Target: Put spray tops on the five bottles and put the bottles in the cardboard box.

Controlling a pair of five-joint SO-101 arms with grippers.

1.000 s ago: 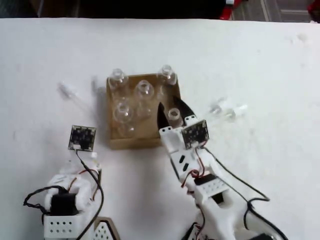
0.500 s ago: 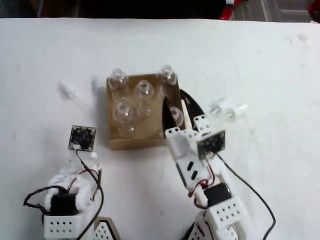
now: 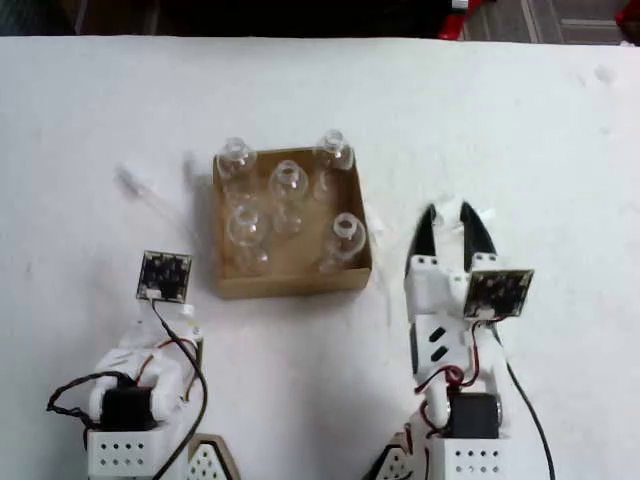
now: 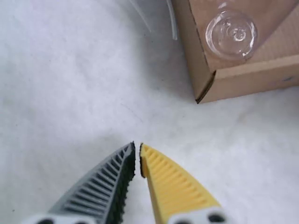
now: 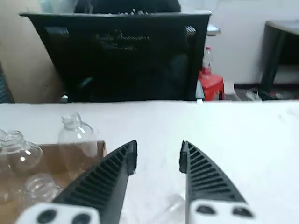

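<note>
Locate the cardboard box (image 3: 295, 283) near the middle of the white counter (image 3: 520, 120), open side up. Count five clear bottles inside it, all upright: back-left bottle (image 3: 236, 156), back-right bottle (image 3: 333, 151), middle bottle (image 3: 288, 181), front-left bottle (image 3: 245, 229), front-right bottle (image 3: 347, 233). Note bare, open necks on all five.

Find a spray top (image 3: 140, 186) with a thin clear tube lying on the counter left of the box, apart from it.

Find the right arm (image 3: 455, 330) to the right of the box, clear of its wall, with the right jaws pointing toward the far edge of the counter. Read the right jaws as open: two black fingers (image 5: 100, 182) spread, with a plain gap between the tips, gripping nothing. Below that gap, note a small clear item (image 5: 172, 204) on the counter, too blurred to identify.

Find the left arm (image 3: 130, 400) at the near-left of the counter, short of the box. Read the left jaws as closed: grey finger (image 4: 100, 186) and yellow finger (image 4: 175, 186) meeting at the tips, nothing between them, above bare counter near the front-left corner of the box. In the left wrist view, see the round base of the front-left bottle standing in that corner.
</note>
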